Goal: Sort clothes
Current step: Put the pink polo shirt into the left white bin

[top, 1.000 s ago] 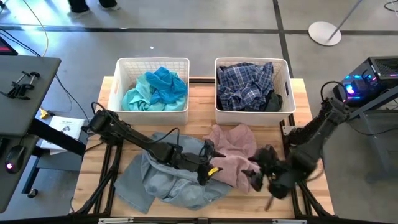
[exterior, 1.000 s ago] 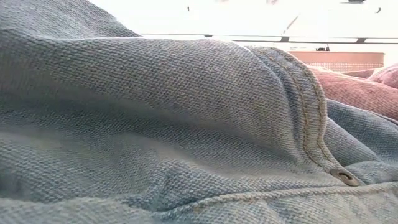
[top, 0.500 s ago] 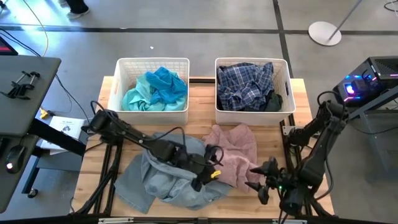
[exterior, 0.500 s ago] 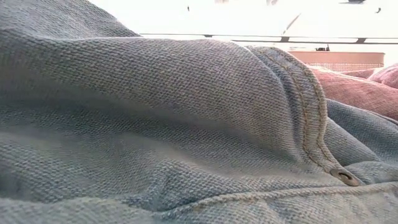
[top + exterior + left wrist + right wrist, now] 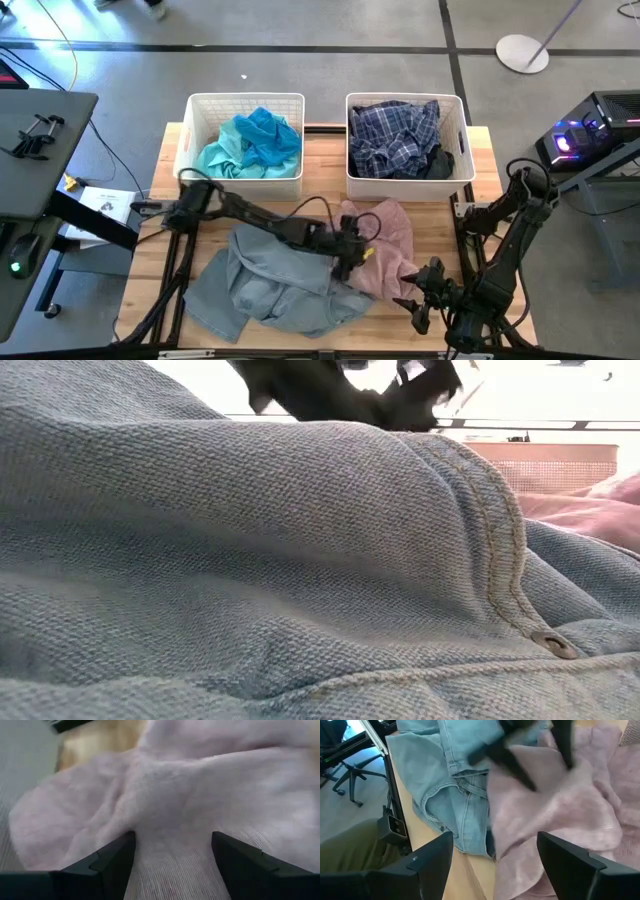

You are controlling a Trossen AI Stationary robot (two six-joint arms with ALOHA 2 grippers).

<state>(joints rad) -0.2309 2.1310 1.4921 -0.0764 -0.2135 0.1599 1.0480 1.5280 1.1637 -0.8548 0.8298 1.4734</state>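
A pale pink garment [image 5: 385, 245] lies on the table right of centre, beside a grey-blue denim garment [image 5: 270, 285] spread at the near left. The denim fills the low view [image 5: 250, 560]. My left gripper [image 5: 352, 262] is open, low over the pink garment's left near part [image 5: 172, 820]. My right gripper [image 5: 415, 305] is open and empty by the table's near right corner, facing both garments [image 5: 495, 850]. Teal clothes [image 5: 250, 140] lie in the left white basket. Navy-white plaid and black clothes [image 5: 400, 140] lie in the right one. My left gripper comes slanting down from the table's left, and its open fingertips [image 5: 117, 857] are still above the pink garment's surface. A soft ridge of the cloth [image 5: 170, 835] runs up between the two fingers. The garment lies on the table, slack.
The two white slatted baskets [image 5: 195, 150] [image 5: 465, 150] stand side by side at the table's far edge. Bare wood [image 5: 160, 250] shows at the left and between the baskets and the garments. A side table with papers [image 5: 105, 200] stands left of the table.
My left gripper has gone from over the denim toward the table's right and far side, over the pink garment, whose left part has bunched a little. My right gripper has drawn back toward the table's near edge.
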